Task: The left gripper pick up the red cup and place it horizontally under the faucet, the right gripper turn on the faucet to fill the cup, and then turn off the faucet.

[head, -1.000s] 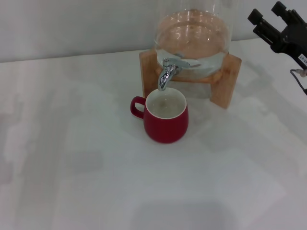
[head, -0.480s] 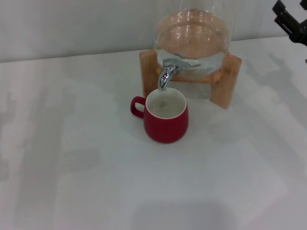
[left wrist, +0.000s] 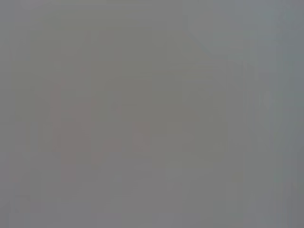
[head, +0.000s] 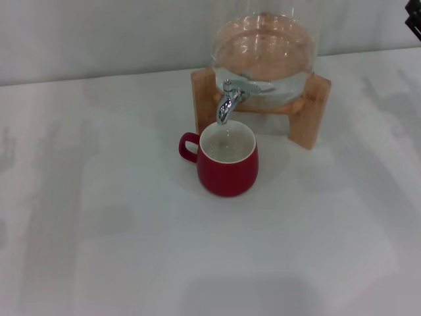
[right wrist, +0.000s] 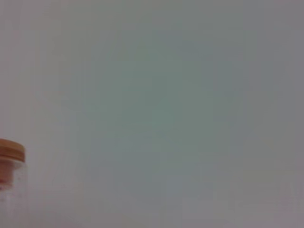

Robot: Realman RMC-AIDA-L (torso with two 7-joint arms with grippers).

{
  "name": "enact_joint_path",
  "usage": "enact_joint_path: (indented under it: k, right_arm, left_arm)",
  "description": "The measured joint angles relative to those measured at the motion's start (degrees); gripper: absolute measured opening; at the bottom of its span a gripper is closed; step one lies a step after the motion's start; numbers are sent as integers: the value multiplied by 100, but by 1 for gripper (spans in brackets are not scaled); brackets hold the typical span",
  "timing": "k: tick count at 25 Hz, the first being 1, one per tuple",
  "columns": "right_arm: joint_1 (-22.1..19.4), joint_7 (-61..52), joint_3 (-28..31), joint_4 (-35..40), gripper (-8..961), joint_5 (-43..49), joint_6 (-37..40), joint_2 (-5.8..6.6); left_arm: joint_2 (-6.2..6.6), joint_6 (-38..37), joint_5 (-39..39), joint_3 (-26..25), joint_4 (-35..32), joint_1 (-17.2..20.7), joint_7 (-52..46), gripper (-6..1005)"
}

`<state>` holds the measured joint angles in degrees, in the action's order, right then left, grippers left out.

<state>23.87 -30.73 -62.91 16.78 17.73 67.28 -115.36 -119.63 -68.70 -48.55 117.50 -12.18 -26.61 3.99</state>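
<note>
The red cup [head: 228, 172] stands upright on the white table in the head view, its handle pointing to the view's left. Its white inside holds some liquid. The chrome faucet [head: 229, 99] has its spout right above the cup's mouth, and a faint thin streak hangs below the spout. Only a black tip of the right gripper [head: 416, 20] shows at the top right edge, far from the faucet. The left gripper is out of view; the left wrist view shows only plain grey.
The glass dispenser [head: 263, 46] sits on a wooden stand [head: 309, 115] at the back of the white table [head: 99, 230]. The right wrist view shows the dispenser's wooden lid [right wrist: 9, 152] at its edge before a plain wall.
The right gripper has drawn back up and to the right, almost leaving the head view. The cup and faucet have not moved.
</note>
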Motion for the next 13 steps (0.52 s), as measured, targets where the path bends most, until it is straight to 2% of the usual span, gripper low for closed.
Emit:
enact_joint_path:
  k: [13]
  right_arm:
    - [-43,334,63,-73,868,-2,-114,-9]
  left_arm:
    - [-8,-56,-48,0,-9,158,-92,657]
